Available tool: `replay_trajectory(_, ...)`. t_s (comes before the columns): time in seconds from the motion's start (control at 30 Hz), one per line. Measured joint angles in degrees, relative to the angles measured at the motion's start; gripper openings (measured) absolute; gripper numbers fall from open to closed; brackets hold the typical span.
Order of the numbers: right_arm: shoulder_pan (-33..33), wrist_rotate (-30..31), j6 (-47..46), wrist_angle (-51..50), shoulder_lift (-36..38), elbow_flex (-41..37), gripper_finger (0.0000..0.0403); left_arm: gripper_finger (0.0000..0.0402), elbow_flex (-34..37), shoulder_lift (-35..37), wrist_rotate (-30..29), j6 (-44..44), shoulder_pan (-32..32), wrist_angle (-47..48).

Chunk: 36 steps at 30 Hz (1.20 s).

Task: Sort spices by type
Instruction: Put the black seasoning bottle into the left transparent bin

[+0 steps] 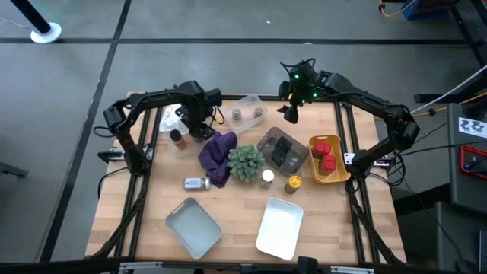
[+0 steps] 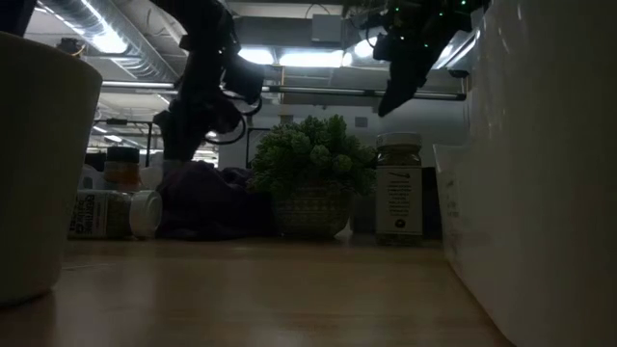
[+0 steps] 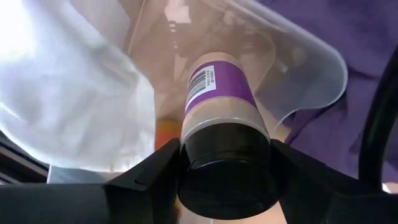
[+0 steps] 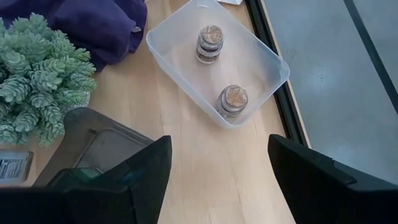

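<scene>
My left gripper hangs over the table's far left, pointing down, shut on a black-capped spice jar with a purple label, above a clear tub. A brown-capped jar stands beside it. My right gripper stays open and empty at the table's far side, just right of centre, above a clear tray in which two brown-capped jars stand upright. Red blocks sit in a yellow bin. A white-capped jar lies on its side, and two more jars stand near the plant. My left gripper pinches the jar's black cap between its two fingers, one on each side. The fingers come from above and point down. The jar hangs cap-up below them, over the clear tub; I cannot tell whether its base rests on anything.
A purple cloth and a spiky green plant lie mid-table. A grey bin holds dark items. Two pale trays sit near the front edge. Bare wood shows between the clear tray and the grey bin.
</scene>
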<state>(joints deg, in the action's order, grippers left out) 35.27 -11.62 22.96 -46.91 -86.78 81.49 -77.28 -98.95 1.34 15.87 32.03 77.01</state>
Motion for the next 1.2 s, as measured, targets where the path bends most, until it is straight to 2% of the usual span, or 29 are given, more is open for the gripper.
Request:
replay_trajectory(0.27,0.0,-0.02,-0.02,0.56,0.0,0.0,0.0266,0.023,0.0,0.1,-0.02,0.33,0.0,-0.34)
replay_trajectory(0.5,0.0,0.0,-0.04,0.5,0.0,0.02,0.0266,0.0229,0.0,0.15,-0.02,0.38,0.0,-0.4)
replay_trajectory(1.2,0.0,0.0,-0.02,0.48,0.0,0.02,0.0266,0.0243,-0.61,0.77,-0.13,-10.35,0.0,0.59)
